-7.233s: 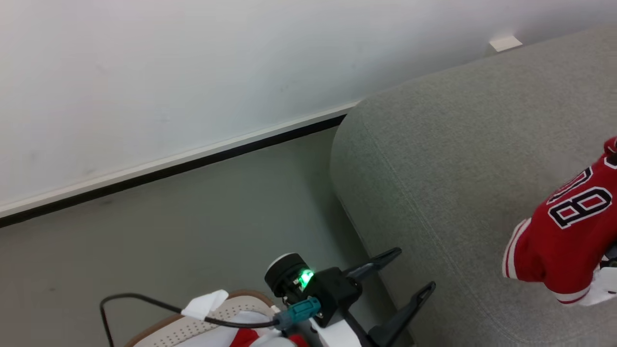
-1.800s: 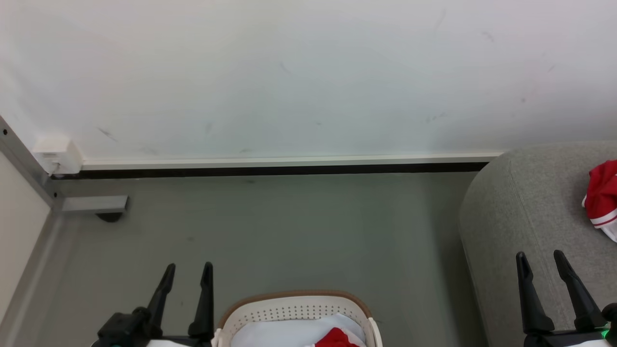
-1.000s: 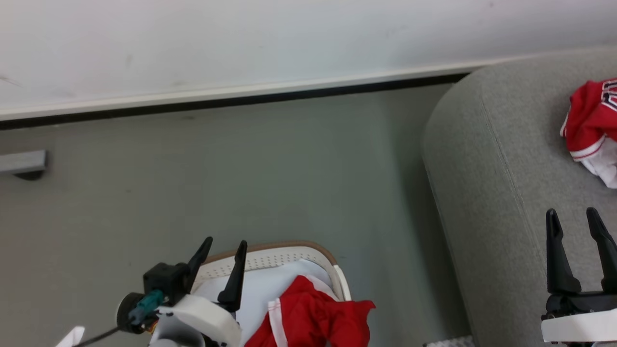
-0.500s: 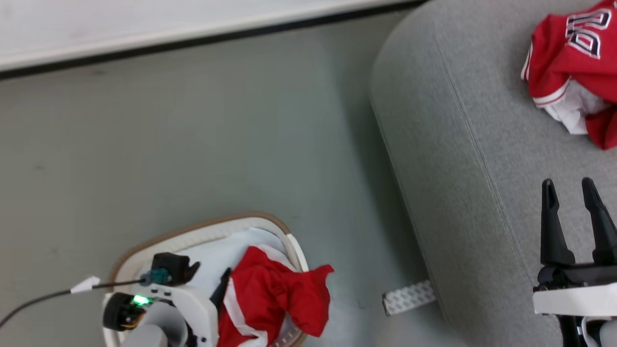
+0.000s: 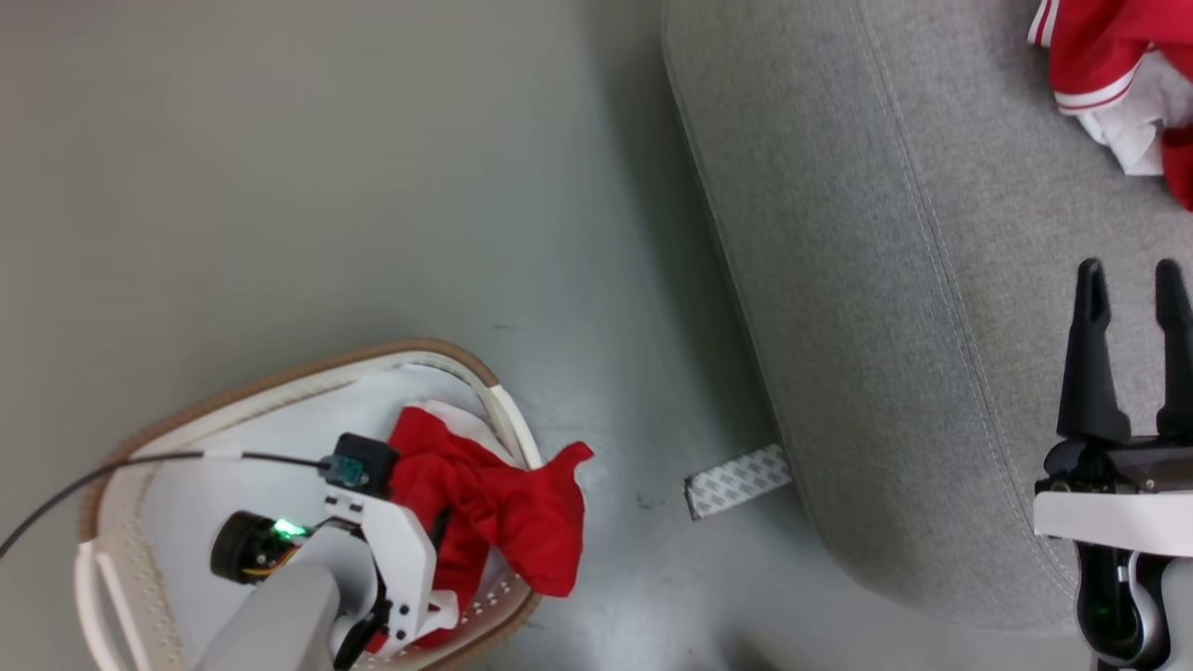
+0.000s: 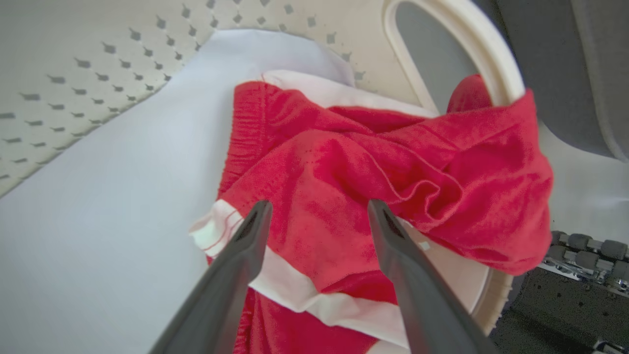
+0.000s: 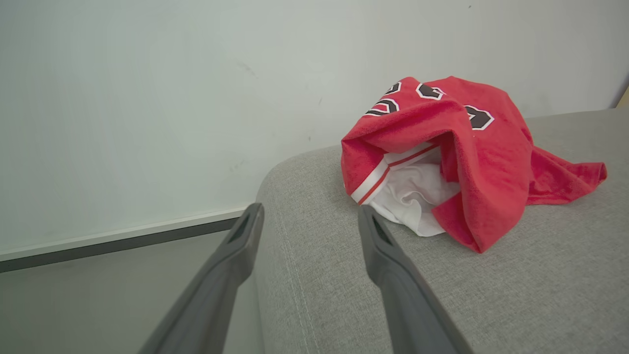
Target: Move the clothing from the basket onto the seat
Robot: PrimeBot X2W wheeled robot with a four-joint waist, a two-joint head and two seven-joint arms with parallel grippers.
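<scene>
Left wrist view: I'm hovering left gripper (image 6: 319,204), spread and empty, over red white-trimmed garment (image 6: 373,162) draping rim of cream perforated plastic basket (image 6: 73,49). Right gripper (image 7: 309,208) gaping, empty, above light-grey fabric seat (image 7: 491,295) bearing red numbered jersey (image 7: 471,147).

The grey floor (image 5: 326,186) bears the basket (image 5: 130,550), the seat (image 5: 885,280) and a patterned strip (image 5: 736,480).

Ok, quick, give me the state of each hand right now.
Left hand: open, poised over the red clothing in the basket, gripping nothing.
Right hand: open and empty, above the seat.
</scene>
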